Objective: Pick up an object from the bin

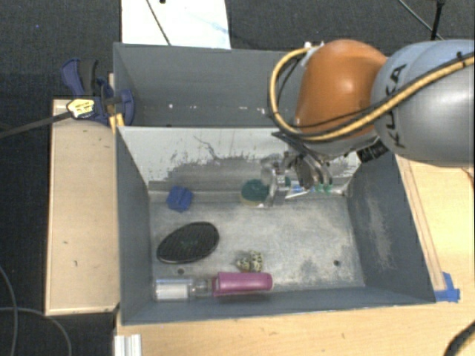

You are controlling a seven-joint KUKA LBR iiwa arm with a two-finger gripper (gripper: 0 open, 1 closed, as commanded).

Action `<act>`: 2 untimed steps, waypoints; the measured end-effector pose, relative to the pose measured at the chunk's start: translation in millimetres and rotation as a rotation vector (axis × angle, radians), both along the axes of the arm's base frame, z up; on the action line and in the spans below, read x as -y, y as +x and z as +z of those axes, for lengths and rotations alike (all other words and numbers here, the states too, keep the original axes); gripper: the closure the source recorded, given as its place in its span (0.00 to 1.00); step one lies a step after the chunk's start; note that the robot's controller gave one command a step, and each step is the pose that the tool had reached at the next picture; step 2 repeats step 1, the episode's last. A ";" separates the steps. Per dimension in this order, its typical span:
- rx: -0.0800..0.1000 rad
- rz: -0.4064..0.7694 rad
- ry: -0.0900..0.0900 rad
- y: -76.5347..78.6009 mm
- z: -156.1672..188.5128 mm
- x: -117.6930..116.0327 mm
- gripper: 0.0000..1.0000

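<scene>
Grey bin [386, 228]: arm comes in from view-right, with its orange wrist cover [338, 80] above the back-right part. End effector [291, 180] is low at the foot of the back wall. Can't tell whether it is open or closed; the wrist and cables mask it.

Relative to the end effector:
- black oval brush-like thing [188, 242]: well apart, view-left and toward the front
- pink-capped clear bottle [223, 283]: lying flat along the front wall, far off
- teal round thing [254, 191]: just beside it on the view-left, at the back wall; touching or not, can't tell
- small blue piece [179, 198]: further view-left, same back strip
- tiny speckled lump [250, 261]: toward the front, apart

Step, my read: approach/descent done, pre-grasp. Teal round thing is the likely target, but nothing is visibly held.

Next move calls for centring the end effector over the teal piece, a small shift view-left, keeping clear of the back wall, then closing and lifting straight up.
</scene>
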State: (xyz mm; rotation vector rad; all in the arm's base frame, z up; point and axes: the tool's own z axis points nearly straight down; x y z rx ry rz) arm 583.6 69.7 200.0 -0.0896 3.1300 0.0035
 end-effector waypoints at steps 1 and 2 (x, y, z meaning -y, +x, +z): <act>0.002 0.052 -0.002 -16.0 99.6 1.3 1.00; 0.002 0.052 -0.002 -16.0 99.6 1.3 1.00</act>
